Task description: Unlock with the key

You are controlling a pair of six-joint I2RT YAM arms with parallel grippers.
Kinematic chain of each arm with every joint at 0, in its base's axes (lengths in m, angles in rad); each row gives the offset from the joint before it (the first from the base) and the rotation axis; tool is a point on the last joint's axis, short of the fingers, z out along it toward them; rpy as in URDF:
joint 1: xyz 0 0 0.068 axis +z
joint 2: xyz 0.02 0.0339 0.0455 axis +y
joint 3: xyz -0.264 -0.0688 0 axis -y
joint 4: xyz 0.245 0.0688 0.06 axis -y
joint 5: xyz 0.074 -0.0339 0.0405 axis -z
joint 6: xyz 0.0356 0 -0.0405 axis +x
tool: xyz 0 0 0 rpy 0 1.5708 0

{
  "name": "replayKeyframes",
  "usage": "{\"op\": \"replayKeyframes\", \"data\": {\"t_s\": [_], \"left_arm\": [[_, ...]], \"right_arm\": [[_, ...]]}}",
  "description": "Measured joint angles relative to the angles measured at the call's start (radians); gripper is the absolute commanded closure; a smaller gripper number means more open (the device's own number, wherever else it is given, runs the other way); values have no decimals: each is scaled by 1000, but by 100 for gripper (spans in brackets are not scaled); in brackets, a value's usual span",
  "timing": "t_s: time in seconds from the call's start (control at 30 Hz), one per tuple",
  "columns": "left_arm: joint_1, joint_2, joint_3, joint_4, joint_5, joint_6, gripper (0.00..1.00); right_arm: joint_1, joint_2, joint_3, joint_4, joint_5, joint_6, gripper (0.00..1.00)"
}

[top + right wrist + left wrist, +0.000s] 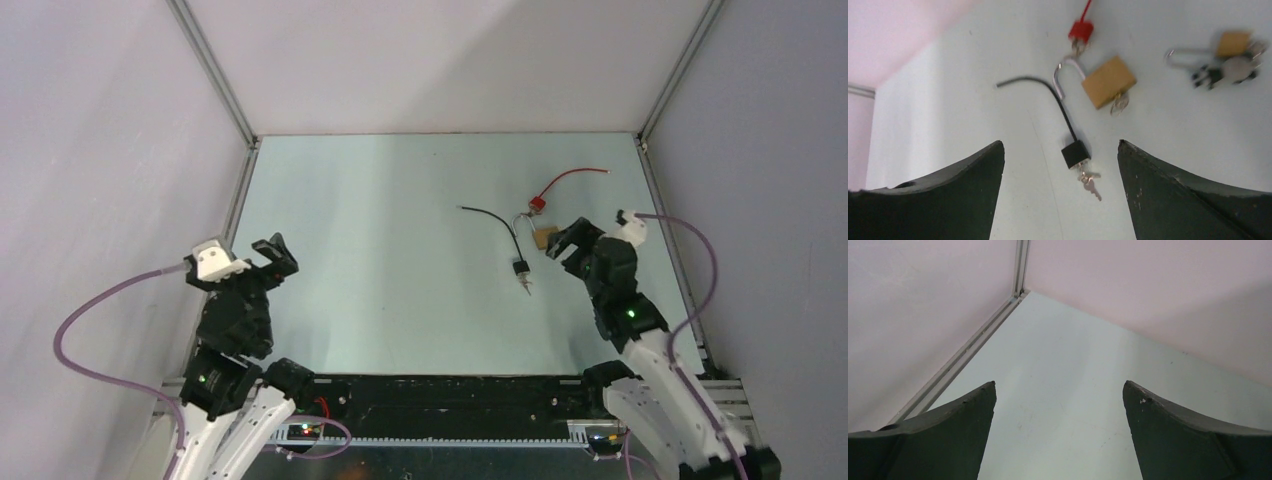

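- The right gripper (1060, 142) is spread wide and holds nothing. It hangs over the black lock (1076, 153), which lies on the counter (973, 125) at the centre of the right wrist view.
- The left gripper (1059, 385) is also spread and empty, at the lower left of the top view, well apart from the locks.
- The key (1090, 184) sits in the black lock's lower face. Its long axis runs from upper left to lower right in the wrist view, with the free end pointing lower right. That is roughly in line with the cable (1069, 127), which leaves the opposite face toward the upper left.
- The key is small and lies flat on the counter, so a closing pinch could skid off it.
- Nothing steadies the lock body, so a twist would probably spin the lock along with the key.
- A brass padlock (1108, 81) lies near, to the upper right of the black lock, with a red lock (1081, 30) beyond it. A drifting approach could catch the wrong one.
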Motion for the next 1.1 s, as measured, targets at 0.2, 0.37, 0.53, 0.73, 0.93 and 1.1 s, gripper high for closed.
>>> {"op": "replayKeyframes", "data": {"t_s": [0.2,0.37,0.53,0.73,0.93,1.1], "left_arm": [[0,-60,66,1,2,27,0],[0,-76,103,2,2,57,0],[0,-125,105,1,1,82,0],[0,-167,105,2,-2,80,0],[0,-167,99,1,-1,73,0],[0,-167,86,0,-1,72,0]], "right_arm": [[0,-337,14,-114,154,-175,1],[0,-578,47,-178,271,-332,1],[0,-730,62,-225,360,-443,1],[0,-772,60,-262,439,-547,1],[0,-772,46,-286,481,-565,1],[-1,-772,29,-305,515,-563,1]]}}
